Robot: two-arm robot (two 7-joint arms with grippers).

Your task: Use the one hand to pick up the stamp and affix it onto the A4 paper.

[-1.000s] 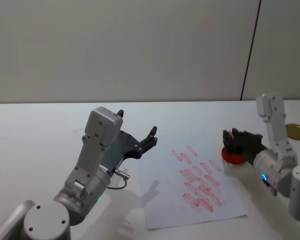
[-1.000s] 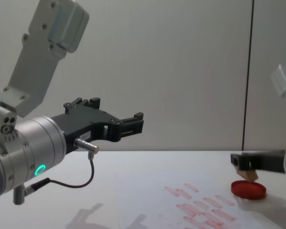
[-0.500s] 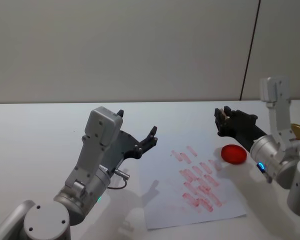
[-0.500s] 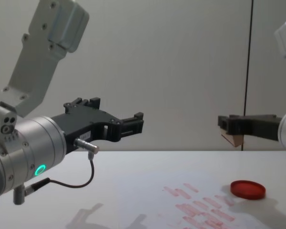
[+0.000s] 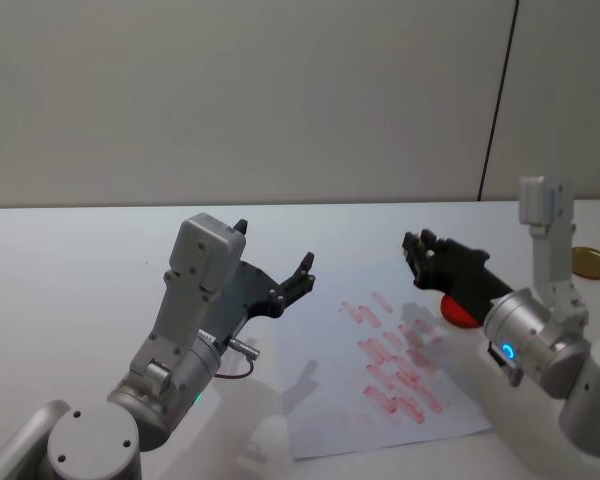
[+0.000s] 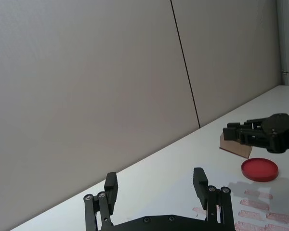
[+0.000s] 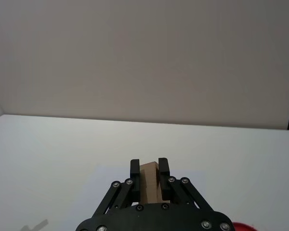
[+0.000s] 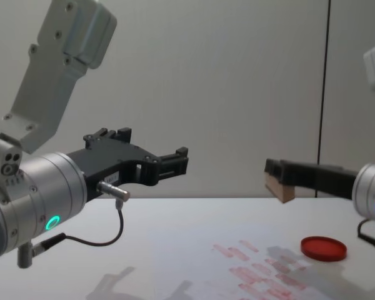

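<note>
White counter (image 5: pixel 80 260) under a plain grey wall carries the A4 paper (image 5: pixel 330 400), whose rows of red marks lie below the right claw (image 5: pixel 416 247). That claw hangs in the air over the sheet's far right part, its fingers closed narrowly on the stamp (image 8: pixel 280 188), which pokes out beneath the fingertips, clear of the paper. A red ink pad (image 8: pixel 323 248) sits on the counter under the claw's body. Well off to its left, the left claw (image 5: pixel 274 246) is raised and spread wide, holding nothing
</note>
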